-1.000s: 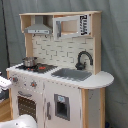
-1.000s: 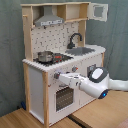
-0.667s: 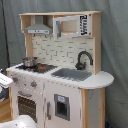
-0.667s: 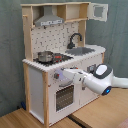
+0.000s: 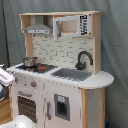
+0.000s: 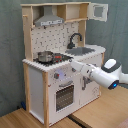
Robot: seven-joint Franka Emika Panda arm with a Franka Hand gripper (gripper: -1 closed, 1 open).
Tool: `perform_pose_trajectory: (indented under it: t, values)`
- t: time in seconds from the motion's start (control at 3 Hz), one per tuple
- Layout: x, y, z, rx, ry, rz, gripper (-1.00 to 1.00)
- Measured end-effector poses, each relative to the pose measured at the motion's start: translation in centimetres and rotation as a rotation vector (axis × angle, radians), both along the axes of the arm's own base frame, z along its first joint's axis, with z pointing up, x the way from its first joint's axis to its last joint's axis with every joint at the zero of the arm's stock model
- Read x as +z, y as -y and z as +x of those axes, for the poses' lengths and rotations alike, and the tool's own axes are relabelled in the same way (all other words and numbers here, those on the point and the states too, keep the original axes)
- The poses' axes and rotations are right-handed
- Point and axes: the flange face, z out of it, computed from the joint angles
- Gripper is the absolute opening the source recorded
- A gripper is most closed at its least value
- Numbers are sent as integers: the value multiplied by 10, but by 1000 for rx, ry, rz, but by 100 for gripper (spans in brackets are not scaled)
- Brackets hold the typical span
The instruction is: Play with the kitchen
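Observation:
The kitchen is a tall white and light-wood toy unit, seen in both exterior views. It has a grey hood, a small metal pot on the stovetop, a black faucet and a grey sink. Its oven door sits below the knobs. In the second exterior view my white arm reaches in from the right. My gripper is at the counter's front edge, between stovetop and sink, just above the knobs. In the first exterior view the gripper shows at the left edge, and part of my arm at the bottom left.
An upper cabinet door stands open at the top right of the kitchen. A grey curtain hangs behind. The unit stands on light wooden boards. A white rounded part of my arm shows at the first exterior view's bottom left.
My arm has risen from in front of the oven panel to the counter's front edge near the stovetop. The kitchen has not moved.

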Motion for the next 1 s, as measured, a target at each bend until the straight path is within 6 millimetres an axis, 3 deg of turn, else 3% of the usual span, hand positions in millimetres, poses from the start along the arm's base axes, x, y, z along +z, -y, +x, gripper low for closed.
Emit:
perform_pose_trajectory:
  t: [0.33,1.0]
  values:
    - [10,19,-10,-25,20,74,100]
    - [-44,51,-4,-71,-17,161,100]
